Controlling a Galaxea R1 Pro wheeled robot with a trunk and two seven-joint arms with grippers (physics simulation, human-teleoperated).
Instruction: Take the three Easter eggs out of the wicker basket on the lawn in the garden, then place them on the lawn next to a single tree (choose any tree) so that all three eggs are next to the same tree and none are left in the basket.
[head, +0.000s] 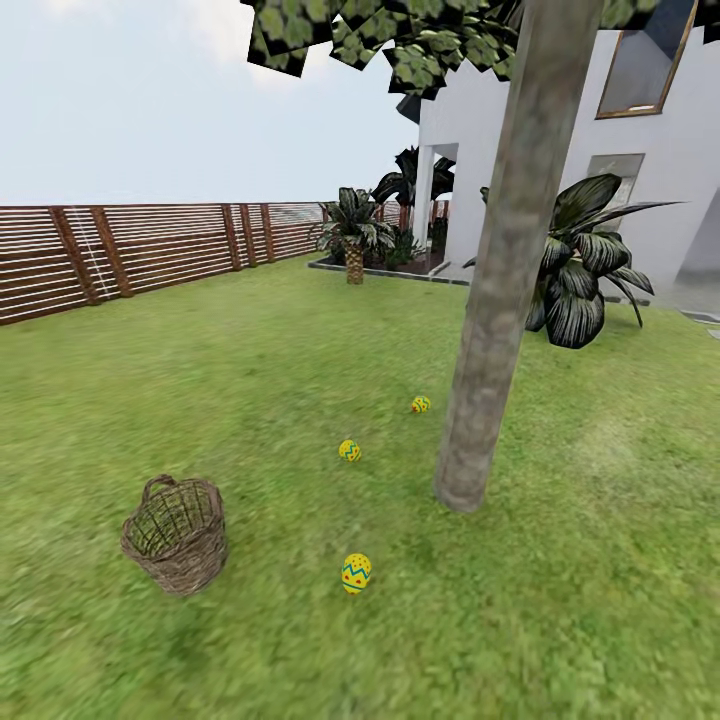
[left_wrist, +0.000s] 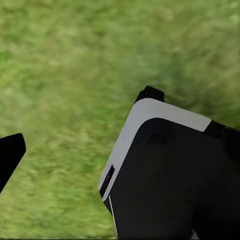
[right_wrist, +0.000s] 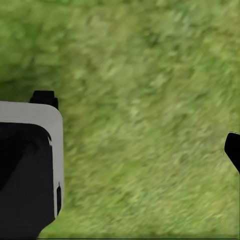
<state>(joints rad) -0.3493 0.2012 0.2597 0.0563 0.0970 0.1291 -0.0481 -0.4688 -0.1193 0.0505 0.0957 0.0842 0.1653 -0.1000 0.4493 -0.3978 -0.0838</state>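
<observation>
In the head view, all 3 Easter eggs lie on the lawn (head: 250, 350), outside the wicker basket (head: 177, 534). The basket sits tilted at about 8 o'clock from the foot of the tree (head: 497, 290), its mouth turned up and toward the fence (head: 130, 252); through the open weave I see only grass and wicker, so it looks empty, though the far inner wall is partly hidden.

The farthest egg (head: 420, 404) lies near the trunk, at about 11 o'clock from its base. The middle egg (head: 349, 450) rests at about 9 o'clock from the base, a little further out. The nearest egg (head: 356, 573) lies at about 7 o'clock from the base, between basket and trunk and closer to the basket.

My judgement: the emptying step is done, and the task is nearly or fully complete. The 1 open question is whether the nearest egg counts as next to the tree; if not, it needs moving closer to the trunk.

Each wrist view looks down at blurred grass past part of the robot's dark and white body, with a dark fingertip at the frame edge. Neither end effector has anything visible in it, and how far either stands open I cannot tell.
</observation>
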